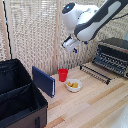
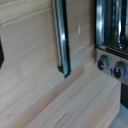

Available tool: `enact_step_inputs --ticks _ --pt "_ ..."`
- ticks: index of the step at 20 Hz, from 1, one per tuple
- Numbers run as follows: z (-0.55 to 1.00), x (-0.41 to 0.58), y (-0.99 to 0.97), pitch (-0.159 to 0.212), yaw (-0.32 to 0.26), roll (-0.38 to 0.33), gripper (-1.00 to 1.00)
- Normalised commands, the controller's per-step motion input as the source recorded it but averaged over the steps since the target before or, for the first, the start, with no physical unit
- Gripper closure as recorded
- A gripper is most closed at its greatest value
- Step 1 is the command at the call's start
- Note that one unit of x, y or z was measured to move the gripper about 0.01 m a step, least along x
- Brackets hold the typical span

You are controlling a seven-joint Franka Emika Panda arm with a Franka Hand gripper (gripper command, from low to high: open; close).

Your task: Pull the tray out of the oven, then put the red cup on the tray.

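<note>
The arm hangs in the upper middle of the exterior frame, its gripper (image 1: pixel 71 45) above the table (image 1: pixel 95 102) and touching nothing; the picture is too small to tell whether the jaws are apart or together, and the wrist view shows no fingers at all

The oven (image 1: pixel 114 54) sits at the right edge, middle height, its door (image 1: pixel 95 72) dropped flat toward the frame's centre. In the wrist view the door's bar handle (image 2: pixel 61 37) runs down the upper middle, with the knobs (image 2: pixel 103 63) at right. The tray (image 2: pixel 116 22) appears as dark bars inside the oven mouth, upper right of the wrist frame, so it looks not yet drawn out

The red cup (image 1: pixel 63 75) stands upright at centre frame, just beside a white bowl (image 1: pixel 73 85) and near a blue panel (image 1: pixel 43 81) leaning by the black case (image 1: pixel 20 97) at lower left

The tray is probably stiff, light and slick on its runners; its front bar is the sensible place to pinch. The cup should be light and slightly squashy, best taken across the rim or upper wall with a gentle squeeze
</note>
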Motion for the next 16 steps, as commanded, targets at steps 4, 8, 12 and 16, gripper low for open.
enact_step_inputs --ticks 4,8,12,16 --pt "-0.18 -0.001 -0.24 0.005 0.049 -0.373 -1.0" --pt "-0.25 0.0 -0.28 0.0 0.01 -0.347 -1.0" --pt "-0.2 0.063 -0.39 0.027 0.025 -0.224 -1.0" --pt "-0.11 0.089 -0.53 0.119 0.107 -0.072 -1.0"
